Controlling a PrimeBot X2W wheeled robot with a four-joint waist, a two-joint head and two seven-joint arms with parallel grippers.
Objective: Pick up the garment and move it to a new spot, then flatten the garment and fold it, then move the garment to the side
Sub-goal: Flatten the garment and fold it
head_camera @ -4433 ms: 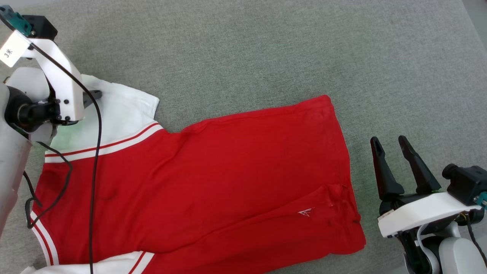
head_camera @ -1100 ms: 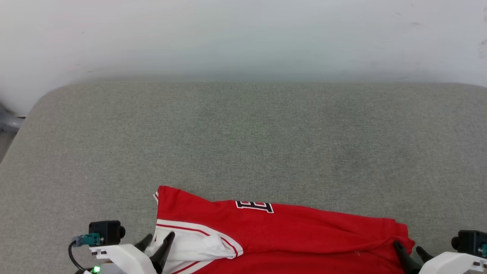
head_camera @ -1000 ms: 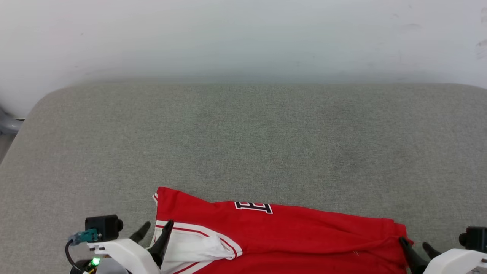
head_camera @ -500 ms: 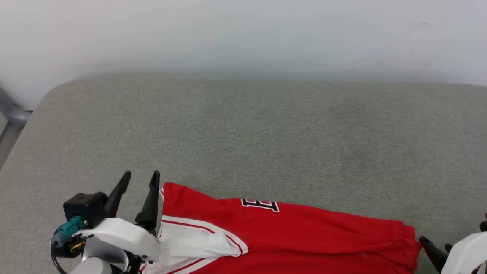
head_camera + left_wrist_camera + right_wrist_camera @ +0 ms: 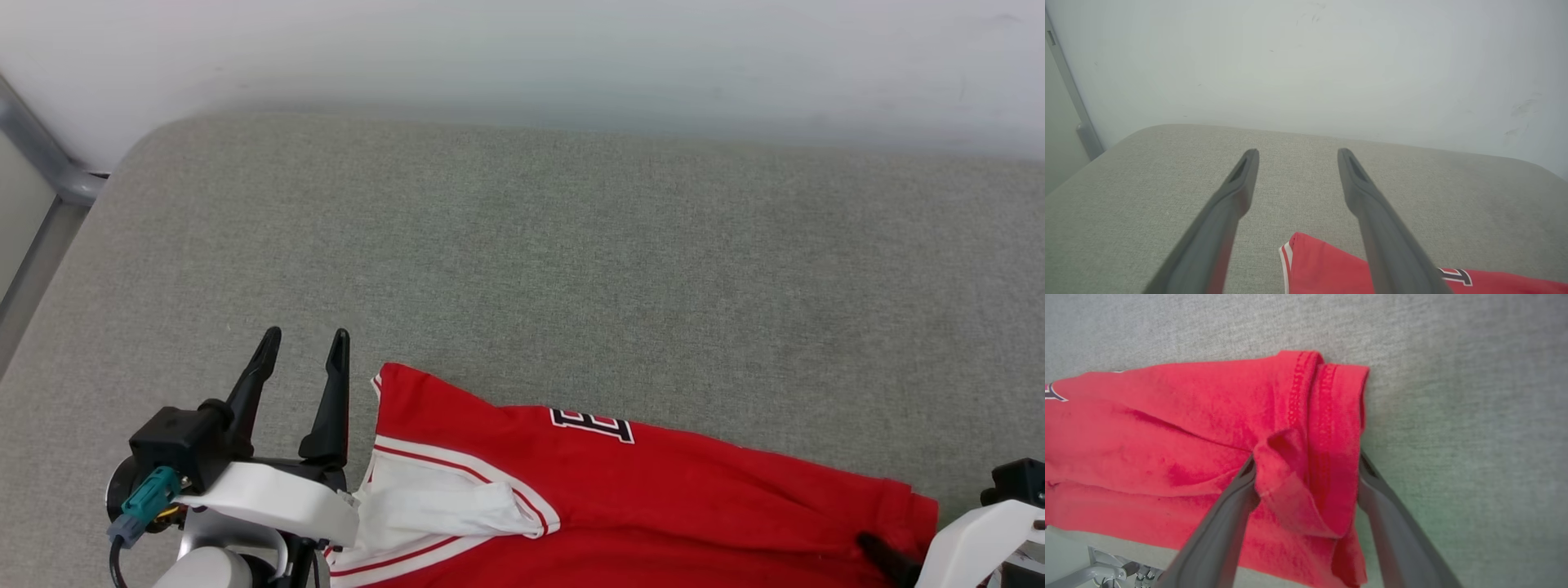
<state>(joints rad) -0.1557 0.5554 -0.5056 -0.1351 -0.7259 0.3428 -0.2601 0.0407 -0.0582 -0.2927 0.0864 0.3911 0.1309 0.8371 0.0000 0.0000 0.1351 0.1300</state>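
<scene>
The garment, red with a white sleeve and striped trim, lies folded lengthwise along the near edge of the grey cushion. A black, white-outlined letter shows on its far fold. My left gripper stands open and empty just left of the garment's corner, above the cushion. In the right wrist view, my right gripper is open over the garment's right hem, and a raised ridge of red cloth sits between its fingers. One of those dark fingers shows at the hem in the head view.
A white wall runs behind the cushion. A grey metal frame stands past the cushion's left corner. Bare grey fabric stretches beyond and beside the garment. Metal legs show below the cushion's near edge.
The head camera has shifted. My left gripper has lifted off the white sleeve and moved left, now open beside the garment. My right gripper has come down onto the right hem.
</scene>
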